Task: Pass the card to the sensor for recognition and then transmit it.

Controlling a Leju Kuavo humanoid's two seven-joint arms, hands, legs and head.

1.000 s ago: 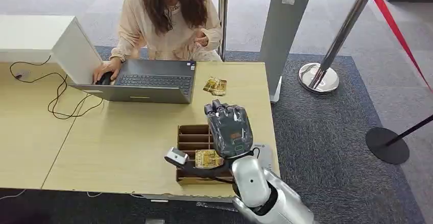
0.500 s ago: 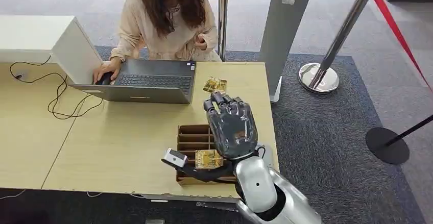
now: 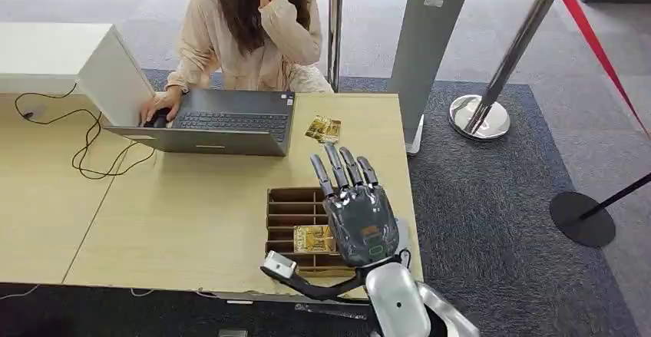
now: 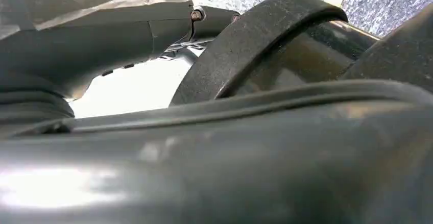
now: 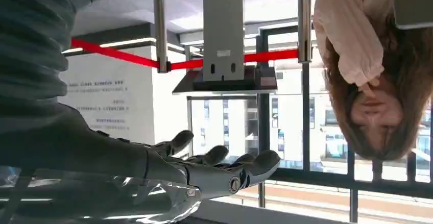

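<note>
Head view, right hand: the right hand (image 3: 359, 214) hovered flat above the tray's right edge, fingers (image 3: 343, 170) straight and apart, holding nothing.
Head view, card: one card (image 3: 313, 239) lay in the slotted brown tray (image 3: 289, 206); more cards (image 3: 323, 129) lay on the table (image 3: 192, 206) by the laptop (image 3: 215, 126).
Head view, person: seated behind the laptop.
Right wrist view, right hand: fingers (image 5: 224, 165) stretched out, empty.
Left wrist view, left hand: too close and dark to tell.

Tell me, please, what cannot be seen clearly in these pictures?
- Left hand: the left wrist view is blocked by dark robot parts; its state cannot be told.
- Tray: the right hand covers its right side in the head view.
- Loose cards and tray card: print too small to read.
</note>
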